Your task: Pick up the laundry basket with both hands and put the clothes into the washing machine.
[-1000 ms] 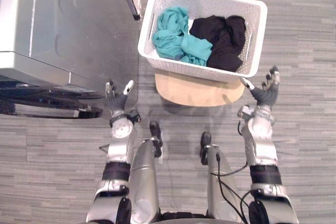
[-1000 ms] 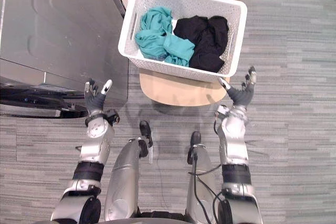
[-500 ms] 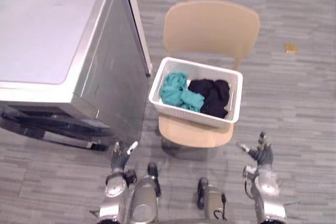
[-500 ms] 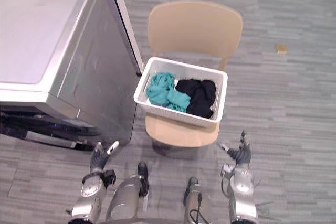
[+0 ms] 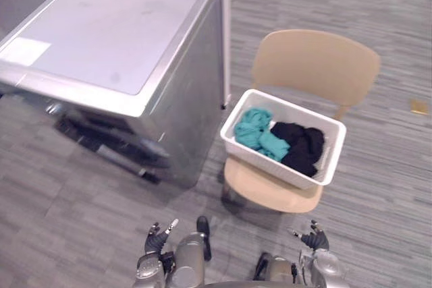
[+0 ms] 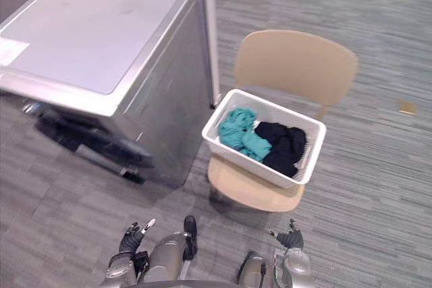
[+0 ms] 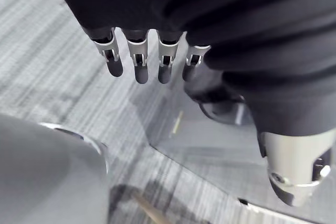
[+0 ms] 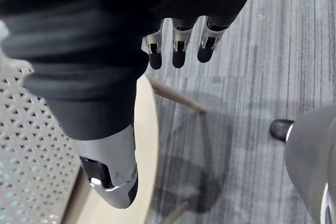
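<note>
two heaps of clothes (image 5: 280, 143) in basket (image 5: 270, 165) on chair (image 5: 314, 65), 3 o'clock of washing machine (image 5: 108, 45); left hand (image 5: 156, 239), right hand (image 5: 314, 240) released, empty, 6 o'clock.

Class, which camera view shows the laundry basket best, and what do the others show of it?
The left eye view: the whole laundry basket sits on the chair, clothes visible inside. The right eye view matches it; the right wrist view catches a patch of perforated wall.

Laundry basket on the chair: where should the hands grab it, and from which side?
Probably take the laundry basket by its two short end walls, left hand and right hand each coming in from its own side. It's rectangular, long side facing the robot, level on the chair; both hands are open and apart from it.
</note>
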Controlling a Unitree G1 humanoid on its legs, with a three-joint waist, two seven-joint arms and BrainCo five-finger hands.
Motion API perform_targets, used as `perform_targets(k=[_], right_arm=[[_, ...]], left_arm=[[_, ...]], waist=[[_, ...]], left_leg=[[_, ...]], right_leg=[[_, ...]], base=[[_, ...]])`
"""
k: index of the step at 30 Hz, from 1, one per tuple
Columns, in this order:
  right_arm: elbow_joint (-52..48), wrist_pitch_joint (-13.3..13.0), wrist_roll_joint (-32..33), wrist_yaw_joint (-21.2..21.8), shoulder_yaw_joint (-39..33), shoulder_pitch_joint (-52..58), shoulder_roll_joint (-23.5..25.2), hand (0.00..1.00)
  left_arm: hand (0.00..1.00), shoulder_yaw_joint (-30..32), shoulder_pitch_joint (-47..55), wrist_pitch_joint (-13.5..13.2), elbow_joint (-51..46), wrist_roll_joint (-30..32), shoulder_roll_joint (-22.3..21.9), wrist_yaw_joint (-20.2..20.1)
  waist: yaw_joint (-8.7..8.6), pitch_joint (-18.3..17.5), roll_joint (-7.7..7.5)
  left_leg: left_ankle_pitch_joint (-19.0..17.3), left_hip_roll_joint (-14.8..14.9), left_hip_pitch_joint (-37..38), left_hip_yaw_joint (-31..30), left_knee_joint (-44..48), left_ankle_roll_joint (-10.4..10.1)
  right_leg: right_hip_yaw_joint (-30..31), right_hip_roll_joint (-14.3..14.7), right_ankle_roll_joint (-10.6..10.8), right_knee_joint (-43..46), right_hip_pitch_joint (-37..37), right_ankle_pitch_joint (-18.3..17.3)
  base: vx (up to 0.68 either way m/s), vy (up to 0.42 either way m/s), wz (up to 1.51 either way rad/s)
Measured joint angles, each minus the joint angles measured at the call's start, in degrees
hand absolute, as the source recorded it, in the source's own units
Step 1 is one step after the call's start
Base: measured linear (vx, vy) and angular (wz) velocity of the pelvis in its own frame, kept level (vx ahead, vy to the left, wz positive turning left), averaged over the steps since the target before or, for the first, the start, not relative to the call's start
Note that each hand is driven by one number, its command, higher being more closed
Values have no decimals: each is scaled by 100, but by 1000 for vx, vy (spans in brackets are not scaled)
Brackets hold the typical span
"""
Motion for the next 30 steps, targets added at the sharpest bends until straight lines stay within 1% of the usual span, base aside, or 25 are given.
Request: perform_targets(k=[1,2,3,4,5,6,7,8,9,10,11,12,13,14,15,16,17,18,19,21,22,23,26,29,30], right_arm=[[83,18,0,5,-51,-21,4,0],[165,66,-1,-13,-68,-80,-9,0],[203,93,-1,-15,-69,-85,-45,0],[223,95,-1,-14,-76,-115,-94,0],[339,116,0,14,-129,-251,-82,0],[353,116,-1,16,-134,-303,-61,0],[374,115,-2,16,-153,-334,-62,0],[468,135,-9,23,-146,-424,-77,0],[555,167,-10,30,-54,-527,-62,0],[578,181,-11,34,11,-585,-54,0],[574,183,-15,34,192,-661,-45,0],[570,183,-16,35,273,-679,-37,0],[543,182,-18,35,443,-712,-35,0],[517,182,-22,35,592,-714,-36,0],[500,177,-31,37,648,-719,-35,0],[489,175,-65,38,791,-725,-48,0],[459,177,-70,39,871,-715,-54,0],[243,172,-120,39,999,-684,-83,0],[110,168,-151,45,1070,-693,-113,0],[-295,146,-249,47,1228,-729,-162,0],[-399,133,-253,47,1259,-729,-155,0],[-594,119,-261,49,1332,-718,-120,0],[-916,89,-314,91,1554,-709,-63,0],[-1087,74,-456,151,1813,-928,8,0],[-1091,65,-505,151,1892,-1109,18,0]], left_arm=[[0,5,-38,-2,104,2,19,2],[0,3,-142,4,323,61,31,10],[0,-37,-242,19,423,150,18,7],[0,-56,-280,21,493,190,7,7],[0,-154,-456,41,592,223,93,4],[0,-313,-482,40,574,230,171,-3],[0,-376,-482,42,576,235,196,-5],[0,-468,-432,45,582,236,242,-3],[0,-468,-330,47,581,236,300,2],[0,-469,-268,48,581,236,331,7],[0,-478,-186,48,576,236,352,13],[0,-479,-179,48,576,237,360,19],[0,-477,-183,47,575,236,404,53],[0,-475,-207,41,572,235,420,114],[0,-473,-217,34,570,233,419,122],[0,-473,-219,32,572,232,421,127],[0,-473,-200,28,573,227,436,130],[0,-488,-213,-12,592,236,397,129],[0,-496,-229,-19,583,237,322,131],[0,-489,-217,-77,571,233,210,136],[0,-490,-185,-77,571,232,207,136],[0,-490,-203,-81,568,228,208,142],[0,-493,-223,-109,567,225,170,141],[0,-532,-226,-154,512,234,169,139],[0,-549,-227,-178,505,271,165,136]], waist=[[-56,2,2],[-197,-11,23],[-271,-40,83],[-276,-75,162],[-262,-78,31],[-247,-87,-26],[-255,-88,-31],[-234,-75,-39],[-219,-66,-46],[-222,-53,-25],[-252,-17,38],[-260,-5,55],[-258,11,71],[-264,46,81],[-267,72,91],[-272,94,86],[-289,86,71],[-388,117,-17],[-404,130,34],[-353,125,155],[-352,125,163],[-326,124,162],[-209,126,165],[-57,135,182],[-61,155,218]], left_leg=[[-103,155,78,221,93,39],[-145,467,355,679,35,72],[-181,540,549,912,-273,-56],[-222,434,594,934,-518,-222],[-30,8,645,836,-992,-130],[82,-260,655,739,-1235,-22],[98,-376,664,686,-1290,8],[84,-585,783,647,-1401,63],[47,-709,930,611,-1528,141],[20,-748,1019,574,-1594,175],[-11,-771,1157,465,-1724,181],[-20,-778,1199,382,-1782,193],[-9,-804,1251,201,-1909,173],[13,-816,1287,53,-2009,140],[20,-817,1286,-34,-2022,128],[44,-830,1257,-206,-2024,90],[62,-873,1216,-328,-2014,61],[99,-1061,1096,-604,-1928,5],[115,-1072,1024,-753,-1873,-15],[176,-1012,815,-943,-1886,-104],[207,-1002,769,-1031,-1892,-148],[337,-979,691,-1183,-1910,-204],[521,-964,697,-1453,-1966,-122],[585,-963,687,-1542,-1996,-200],[608,-976,651,-1602,-1995,-217]], right_leg=[[-160,-66,17,5,95,10],[-462,-169,121,-53,286,67],[-691,-220,275,-184,421,159],[-749,-231,368,-275,454,225],[-837,-350,432,-508,487,421],[-849,-488,441,-559,498,511],[-847,-573,422,-515,490,533],[-760,-820,418,-225,489,594],[-606,-1005,318,175,412,653],[-491,-1078,208,440,332,716],[-38,-1088,-280,1032,69,770],[263,-979,-271,1217,-50,674],[834,-608,-7,1413,-285,438],[1206,-256,101,1413,-461,241],[1323,-76,97,1339,-541,187],[1583,308,82,1067,-712,173],[1794,489,90,786,-750,182],[2067,596,-90,357,-797,198],[1942,567,-78,375,-775,137],[1698,625,-93,284,-808,80],[1605,633,-103,256,-806,77],[1405,644,-168,251,-793,68],[1065,658,-200,244,-635,26],[961,675,-200,237,-580,26],[891,663,-200,229,-580,26]], base=[[-46,165,129],[-17,192,126],[9,227,121],[9,294,95],[8,373,78],[-9,367,77],[-2,227,68],[-7,187,47],[-21,213,29],[-36,231,14],[-46,157,19],[-42,85,46],[-21,24,66],[-4,1,71],[24,-38,75],[29,-54,68],[75,-124,119],[89,-114,115],[102,-112,100],[77,-80,50],[111,-144,65],[112,-131,66],[164,-136,56],[142,-95,28],[98,-73,23]])
